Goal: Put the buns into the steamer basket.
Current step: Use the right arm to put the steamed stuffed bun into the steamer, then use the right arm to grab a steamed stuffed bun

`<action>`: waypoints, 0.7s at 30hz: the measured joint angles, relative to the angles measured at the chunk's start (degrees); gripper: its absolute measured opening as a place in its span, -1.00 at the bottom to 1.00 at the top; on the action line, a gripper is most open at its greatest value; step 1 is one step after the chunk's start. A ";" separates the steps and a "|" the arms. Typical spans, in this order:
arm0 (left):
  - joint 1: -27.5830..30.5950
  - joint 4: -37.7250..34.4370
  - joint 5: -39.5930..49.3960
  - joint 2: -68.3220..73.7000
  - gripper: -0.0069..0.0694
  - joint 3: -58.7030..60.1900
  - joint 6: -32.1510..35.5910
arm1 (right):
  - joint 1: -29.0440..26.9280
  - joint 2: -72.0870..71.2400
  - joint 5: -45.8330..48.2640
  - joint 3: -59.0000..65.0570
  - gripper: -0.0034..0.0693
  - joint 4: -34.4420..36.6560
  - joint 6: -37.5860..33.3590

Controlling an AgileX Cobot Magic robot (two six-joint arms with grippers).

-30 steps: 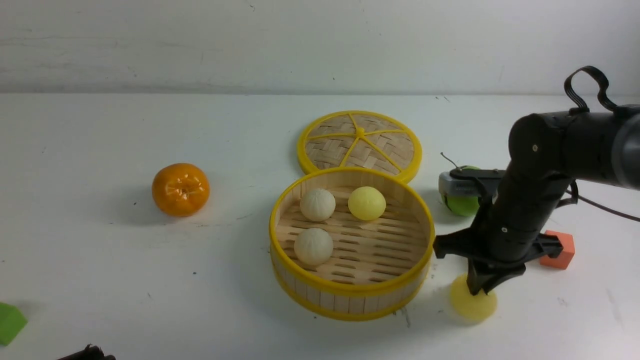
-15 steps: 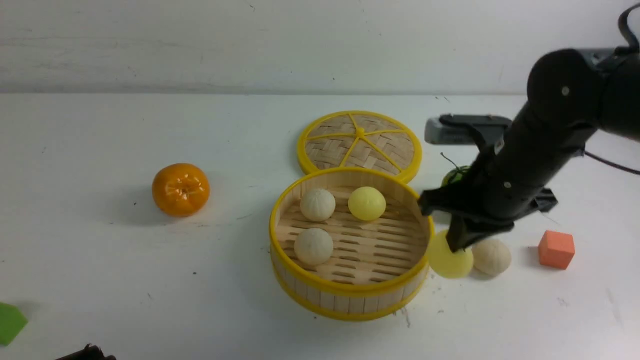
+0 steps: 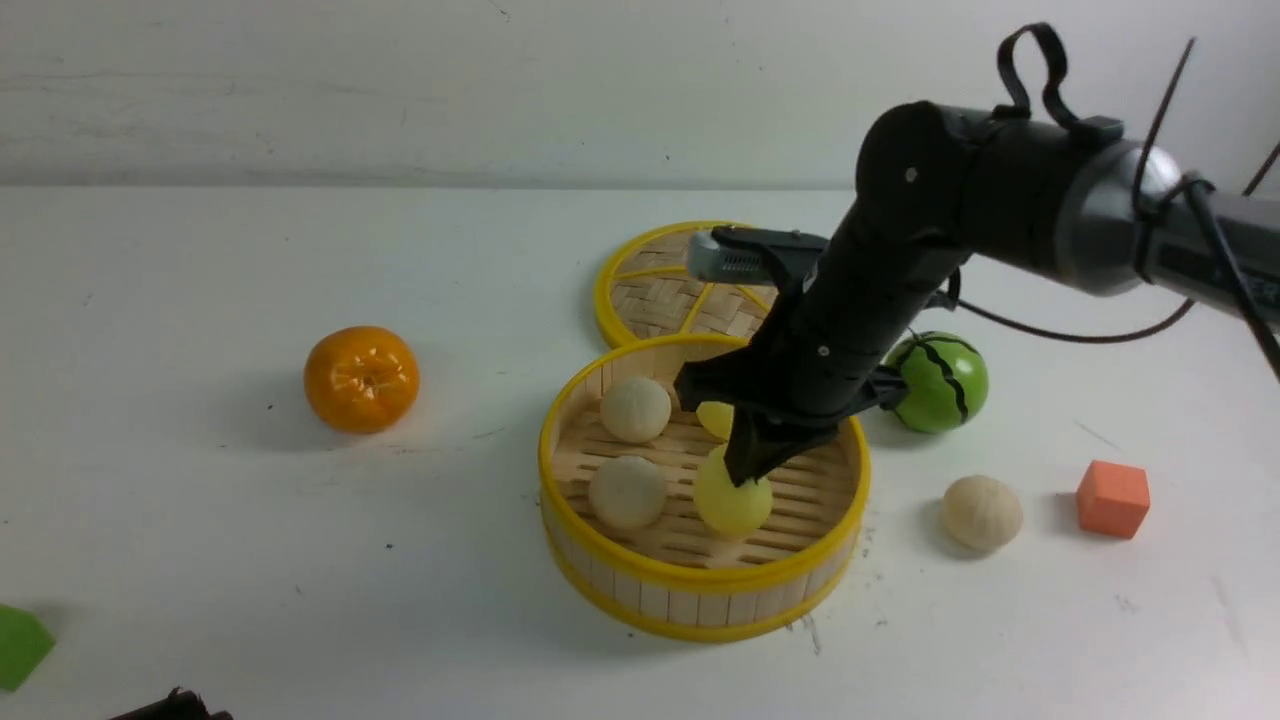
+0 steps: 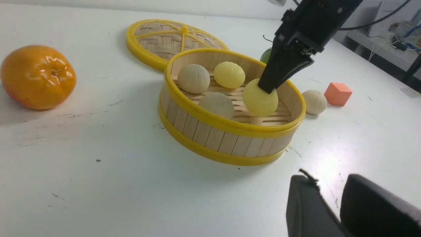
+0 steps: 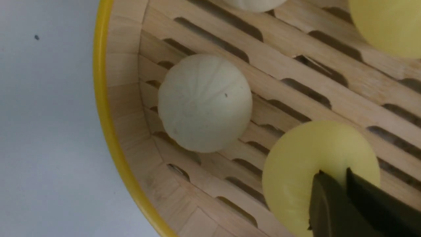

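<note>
The steamer basket (image 3: 700, 580) has four things inside its yellow rim. On my left side of the slatted floor lie two pleated ones, the far white bun (image 3: 636, 409) and the near white bun (image 3: 627, 492), apart from each other. The far yellow bun (image 3: 714, 418) is mostly hidden behind my right gripper (image 3: 748, 468) in the front view. The left wrist view shows it whole, just beside the far white bun.

The pinched yellow bun (image 3: 733, 505) is within the wall near the basket's middle, and my right gripper is clamped together on its top. I cannot tell whether it rests on the slats or hangs just above them. The loose white bun (image 3: 982, 512) lies on the table (image 3: 200, 550) outside the basket, between it and the orange cube (image 3: 1112, 498).

My right arm covers the right part of the woven lid (image 3: 650, 290) behind the basket, and a sliver of the watermelon ball (image 3: 945, 382). The green block (image 3: 20, 645) is cut off by the front view's left edge.

My left gripper (image 4: 330, 181) shows clearly only in its own wrist view, cut off at the frame edge. Its jaws stand slightly apart with bare table between them.
</note>
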 joint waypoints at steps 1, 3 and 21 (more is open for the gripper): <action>0.00 0.00 0.00 0.00 -0.39 0.00 0.00 | 0.00 0.60 -0.46 -0.06 -0.83 0.34 0.00; 0.00 0.00 0.00 0.00 -0.39 0.00 0.00 | 0.00 1.37 -0.93 -0.19 -0.76 0.47 -0.06; 0.00 0.00 0.00 0.00 -0.34 0.00 0.00 | 0.00 -11.86 8.75 -1.45 -0.04 -13.30 2.21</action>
